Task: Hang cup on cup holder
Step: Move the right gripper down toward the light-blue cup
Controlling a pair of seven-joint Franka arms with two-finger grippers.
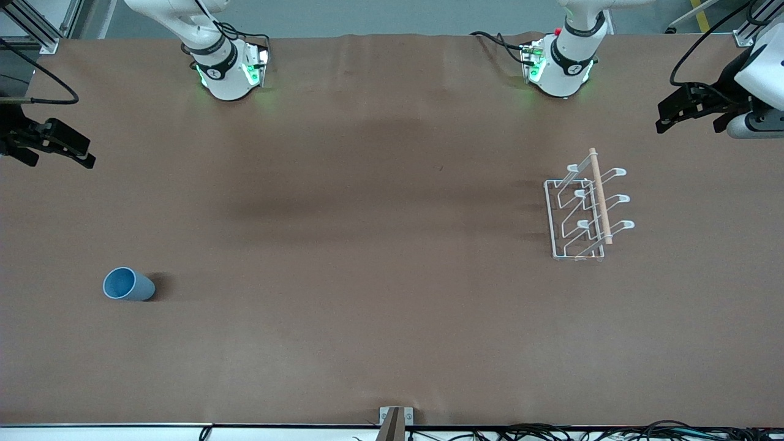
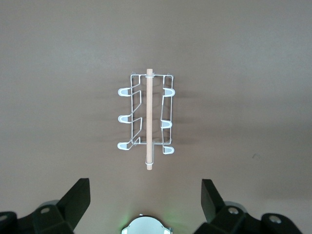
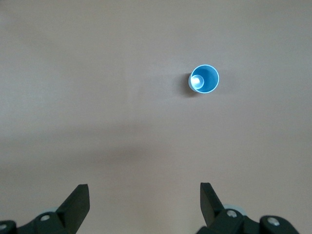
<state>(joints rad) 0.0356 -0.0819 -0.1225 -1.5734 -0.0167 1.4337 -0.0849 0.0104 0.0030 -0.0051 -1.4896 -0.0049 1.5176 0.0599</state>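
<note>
The cup (image 1: 127, 284) is a small light blue tumbler that stands mouth up on the table toward the right arm's end; it also shows in the right wrist view (image 3: 204, 79). The cup holder (image 1: 585, 211), a white wire rack with looped prongs and a wooden dowel (image 1: 600, 196) on top, stands toward the left arm's end, with no cup on it. It also shows in the left wrist view (image 2: 146, 118). My right gripper (image 1: 58, 156) hangs open and empty, high over the right arm's end of the table. My left gripper (image 1: 686, 119) hangs open and empty, high over the left arm's end.
The brown table (image 1: 380, 245) bears only the cup and the rack. A small metal bracket (image 1: 395, 416) sits at the table edge nearest the front camera. The two arm bases (image 1: 229, 73) (image 1: 560, 67) stand along the edge farthest from it.
</note>
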